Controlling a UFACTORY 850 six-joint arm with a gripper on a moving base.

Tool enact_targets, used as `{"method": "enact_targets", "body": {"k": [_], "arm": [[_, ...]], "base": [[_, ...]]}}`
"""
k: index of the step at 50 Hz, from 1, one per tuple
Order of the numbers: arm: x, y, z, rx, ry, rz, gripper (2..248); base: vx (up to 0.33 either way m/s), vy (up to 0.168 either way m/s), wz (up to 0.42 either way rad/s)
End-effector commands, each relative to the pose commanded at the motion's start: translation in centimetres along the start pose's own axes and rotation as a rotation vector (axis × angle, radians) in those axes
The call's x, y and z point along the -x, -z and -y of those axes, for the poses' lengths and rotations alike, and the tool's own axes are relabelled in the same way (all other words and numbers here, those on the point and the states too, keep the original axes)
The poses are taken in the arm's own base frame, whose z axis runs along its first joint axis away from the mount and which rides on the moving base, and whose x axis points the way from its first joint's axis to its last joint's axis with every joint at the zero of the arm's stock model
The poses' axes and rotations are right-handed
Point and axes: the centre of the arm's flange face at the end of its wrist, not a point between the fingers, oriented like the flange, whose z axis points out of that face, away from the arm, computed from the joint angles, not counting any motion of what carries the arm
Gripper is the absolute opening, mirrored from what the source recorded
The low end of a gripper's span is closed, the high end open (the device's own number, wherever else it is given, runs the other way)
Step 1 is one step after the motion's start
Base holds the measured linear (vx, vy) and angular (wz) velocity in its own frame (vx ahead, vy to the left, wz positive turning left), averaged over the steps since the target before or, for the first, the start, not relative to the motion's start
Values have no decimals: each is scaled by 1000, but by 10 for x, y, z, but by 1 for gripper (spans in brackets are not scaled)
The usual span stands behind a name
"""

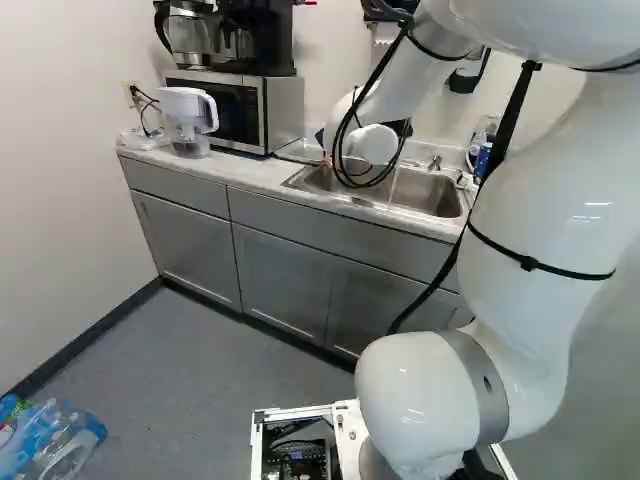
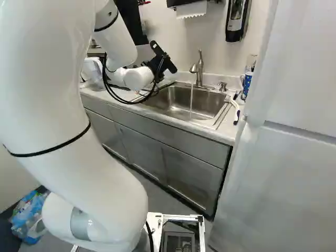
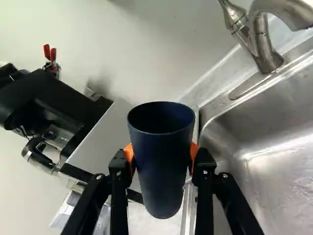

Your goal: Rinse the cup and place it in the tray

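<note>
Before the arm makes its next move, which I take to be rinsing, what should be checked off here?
1. Dark blue tapered cup clamped between both orange pads of the black two-fingered tool: ok.
2. Thin water stream running from the curved metal faucet into the stainless steel sink: ok.
3. Cup under the stream: not ok; it is held off to one side.
4. Cup's mouth unobstructed by the tool: ok.
5. Cup's inside clean: cannot tell, too dark.
6. Tray located for placing: cannot tell; none is identifiable.

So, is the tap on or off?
On: in the right base view a thin water stream falls from the faucet into the sink.
</note>
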Motion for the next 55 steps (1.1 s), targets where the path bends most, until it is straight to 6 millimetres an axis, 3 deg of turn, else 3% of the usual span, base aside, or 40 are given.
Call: {"method": "enact_targets", "body": {"k": [55], "arm": [[0,0,0,0,579,0,124]], "base": [[0,0,0]]}}
